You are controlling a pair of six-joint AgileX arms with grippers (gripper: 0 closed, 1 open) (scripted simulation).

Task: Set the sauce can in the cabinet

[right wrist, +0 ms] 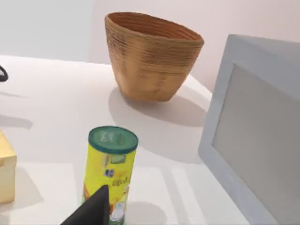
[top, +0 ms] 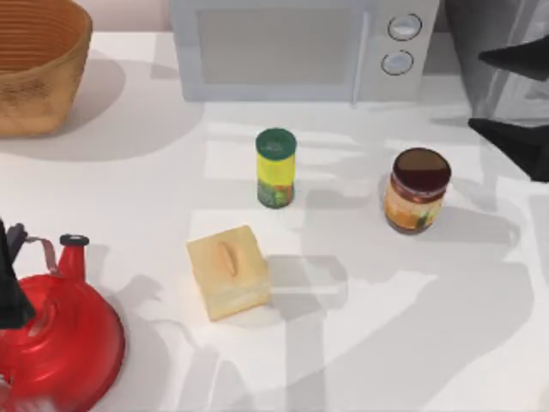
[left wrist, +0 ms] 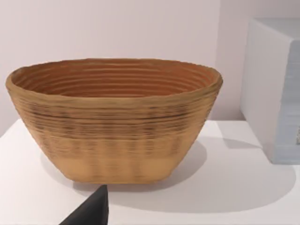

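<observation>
Sauce can (top: pixel 418 190) upright on table (top: pixel 360 343), right of centre, untouched. Right gripper (top: pixel 513 96) open, just right of can, apart. Left gripper (top: pixel 12 283) near kettle (top: pixel 60 339), state cannot tell. Cabinet (top: pixel 480 51) far right. Grasp, lift, placing all left.

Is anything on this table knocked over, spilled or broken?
Nothing stands out. The sauce can and the green-topped can stand upright and apart, the yellow block lies flat, the red kettle and basket sit normally. No spills show on the table.
</observation>
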